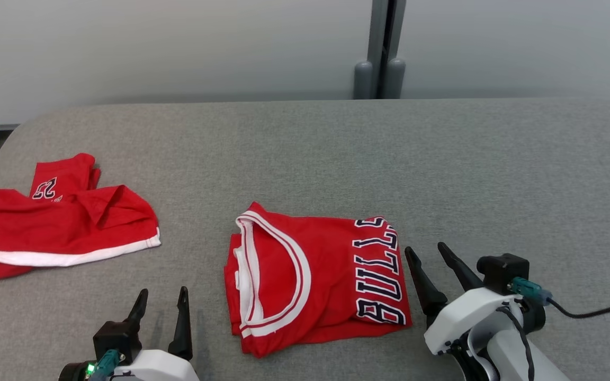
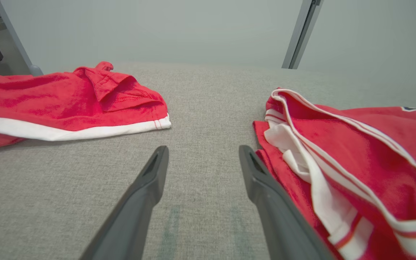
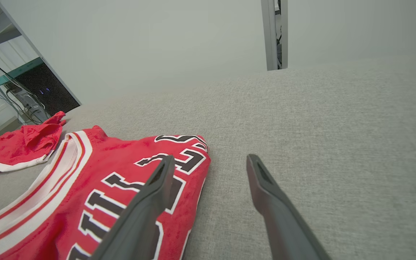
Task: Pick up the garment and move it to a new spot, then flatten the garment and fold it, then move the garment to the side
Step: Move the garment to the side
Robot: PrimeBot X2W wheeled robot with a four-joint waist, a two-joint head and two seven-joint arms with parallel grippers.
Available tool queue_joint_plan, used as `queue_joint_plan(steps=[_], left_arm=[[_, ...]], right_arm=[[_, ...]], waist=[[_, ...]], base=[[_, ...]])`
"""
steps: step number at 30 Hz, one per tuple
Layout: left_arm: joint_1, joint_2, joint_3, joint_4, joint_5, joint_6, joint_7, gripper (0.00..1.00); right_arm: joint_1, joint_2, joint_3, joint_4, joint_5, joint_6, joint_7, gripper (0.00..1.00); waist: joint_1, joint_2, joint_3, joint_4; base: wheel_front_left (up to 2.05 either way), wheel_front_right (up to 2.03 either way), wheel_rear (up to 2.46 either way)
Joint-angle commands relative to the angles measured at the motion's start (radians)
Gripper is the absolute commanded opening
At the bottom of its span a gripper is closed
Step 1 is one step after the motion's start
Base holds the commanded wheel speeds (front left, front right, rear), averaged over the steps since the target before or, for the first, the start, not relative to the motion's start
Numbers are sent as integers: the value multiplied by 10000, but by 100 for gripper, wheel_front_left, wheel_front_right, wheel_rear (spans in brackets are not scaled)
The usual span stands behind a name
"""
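**Item 1: jersey**. Red, with white and red trim at the collar and "BULLS" lettering in dark letters edged white. It lies folded into a compact, roughly square stack on the near middle of the bench. The collar opening is toward the left and the lettering runs along the right edge. The stack is slightly uneven, with a white inner layer showing at the left fold.

**Item 2: left gripper**. At the near left, just left of the jersey and low over the grey fabric. Its fingers are spread wide and hold nothing. In the left wrist view the right-hand finger runs close alongside the jersey's collar edge.

**Item 3: right gripper**. At the near right, just beside the lettered edge of the jersey. Its fingers are spread wide and hold nothing. Whether the nearer one touches the cloth cannot be told. A dark cable trails off to the right from its wrist.

**Item 4: second garment**. Red with a white hem band and the number 23, lying rumpled at the left of the bench, well apart from the jersey.

**Item 5: surroundings.** A pale wall stands behind the far edge of the bench, with a grey post against it.
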Motion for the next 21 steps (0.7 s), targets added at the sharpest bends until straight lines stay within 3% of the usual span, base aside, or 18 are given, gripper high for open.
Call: queue_joint_plan(steps=[1,8,9,10,15,21], left_arm=[[-182,46,-23,-5,-29,1,2,100],[-439,46,-218,-79,35,-30,2,100],[-449,46,-217,-97,56,-40,2,100],[-448,43,-217,-98,86,-58,2,100],[-436,38,-133,-111,233,-101,2,100],[-505,41,-95,-210,371,-203,2,100]], right_arm=[[-196,-58,121,205,204,0,-44,100],[-962,-59,1195,1681,1420,0,187,100],[-1043,-62,1391,1834,1510,0,226,46],[-1057,-58,1536,2042,1619,0,247,0],[-1238,-63,1834,2567,1897,-3,57,0],[-1647,-121,1570,2419,1808,-12,-46,0]], waist=[[0,0,433,452],[0,0,868,1027],[0,0,888,1053],[0,0,889,1066],[0,0,848,707],[0,0,798,-640]], base=[[0,0,0],[0,0,0],[0,0,0],[0,0,0],[0,0,0],[0,0,0]])
